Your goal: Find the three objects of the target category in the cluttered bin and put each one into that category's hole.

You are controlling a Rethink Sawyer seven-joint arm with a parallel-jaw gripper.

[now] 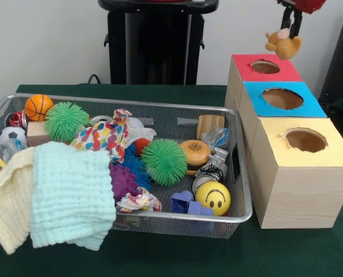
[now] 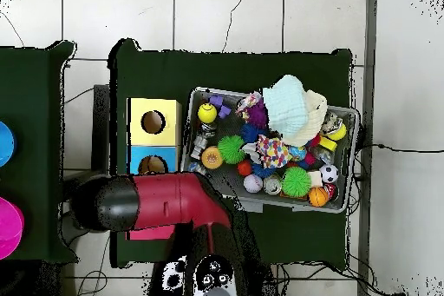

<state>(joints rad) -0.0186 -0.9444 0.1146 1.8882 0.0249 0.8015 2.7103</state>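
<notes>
— Why is the red and black arm's gripper (image 1: 289, 29) parked up in the corner, over the boxes and not the basket?

— Because it has something to drop. Its dark fingers are closed on a small tan plush animal with a pink patch (image 1: 283, 45), which dangles just above and a little to the side of the round hole in the red-topped wooden box (image 1: 265, 67). I'd judge it wants a slight shift before letting go, so the toy falls through rather than landing on the rim.

— And the large silver wire-mesh bin (image 1: 242, 214)?

— Still crowded — green spiky rubber balls (image 1: 164, 161), a yellow smiley ball (image 1: 212, 197), a pale mint waffle cloth (image 1: 70, 193) draped over the near rim. No other plush shows among them; anything left may be buried under that cloth.

— From overhead?

— The arm's red link (image 2: 169, 200) covers most of the red box, so only the yellow-topped hole (image 2: 153, 121) and blue-topped hole (image 2: 152, 164) show.
</notes>
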